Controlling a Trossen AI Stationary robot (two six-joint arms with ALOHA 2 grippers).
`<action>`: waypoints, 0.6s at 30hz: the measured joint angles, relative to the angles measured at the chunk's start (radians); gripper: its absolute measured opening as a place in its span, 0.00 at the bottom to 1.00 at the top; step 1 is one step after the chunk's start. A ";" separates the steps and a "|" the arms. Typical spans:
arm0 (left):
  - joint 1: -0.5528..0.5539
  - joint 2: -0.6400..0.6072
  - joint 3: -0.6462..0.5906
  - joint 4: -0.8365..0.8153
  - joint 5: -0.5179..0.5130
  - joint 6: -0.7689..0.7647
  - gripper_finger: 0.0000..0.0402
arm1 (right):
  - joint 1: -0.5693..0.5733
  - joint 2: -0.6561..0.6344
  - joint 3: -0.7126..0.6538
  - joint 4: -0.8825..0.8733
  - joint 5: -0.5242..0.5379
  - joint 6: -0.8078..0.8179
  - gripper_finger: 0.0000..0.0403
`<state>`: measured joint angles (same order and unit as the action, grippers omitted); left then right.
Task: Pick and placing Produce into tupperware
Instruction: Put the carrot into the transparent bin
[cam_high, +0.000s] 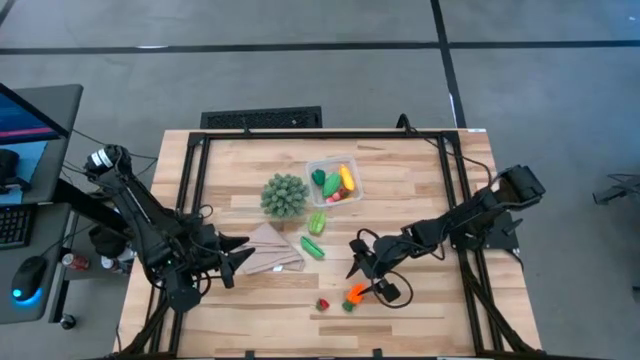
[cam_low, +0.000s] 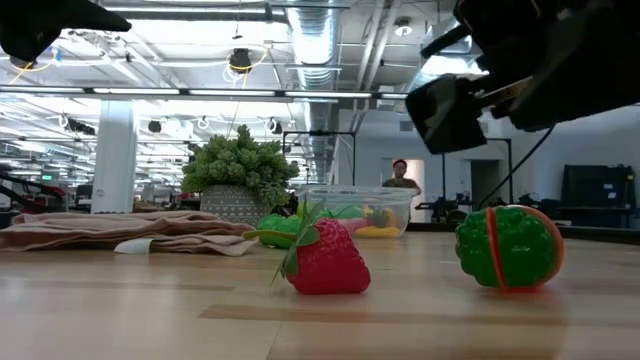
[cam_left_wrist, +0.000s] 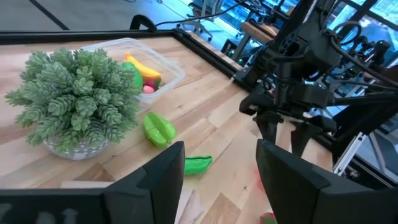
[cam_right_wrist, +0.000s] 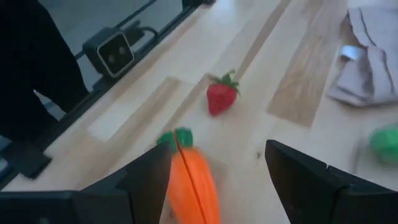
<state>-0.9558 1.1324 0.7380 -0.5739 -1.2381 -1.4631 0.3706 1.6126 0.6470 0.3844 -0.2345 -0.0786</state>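
pods (cam_high: 314, 235): 2; strawberry (cam_high: 322, 304): 1; carrot (cam_high: 354, 295): 1; tupperware (cam_high: 313, 167): 1

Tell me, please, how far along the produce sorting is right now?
Done: the clear plastic tupperware already holds a yellow banana and green pieces. In hand: the right end effector, open, approaches the orange toy carrot, not gripping. Left: two green pods, the small red strawberry. The left end effector waits beside the tan cloth.
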 joint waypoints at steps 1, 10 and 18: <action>-0.001 0.000 0.000 0.000 0.000 0.000 0.47 | 0.000 0.013 0.009 -0.001 -0.001 0.000 0.63; -0.017 0.000 0.000 -0.017 -0.002 -0.005 0.47 | 0.002 0.031 0.027 -0.032 -0.009 -0.042 0.63; -0.030 0.000 0.000 -0.022 0.002 -0.008 0.47 | 0.018 0.106 0.027 -0.011 -0.057 -0.053 0.63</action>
<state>-0.9855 1.1324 0.7383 -0.5964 -1.2357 -1.4708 0.3886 1.7188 0.6739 0.3738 -0.2916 -0.1320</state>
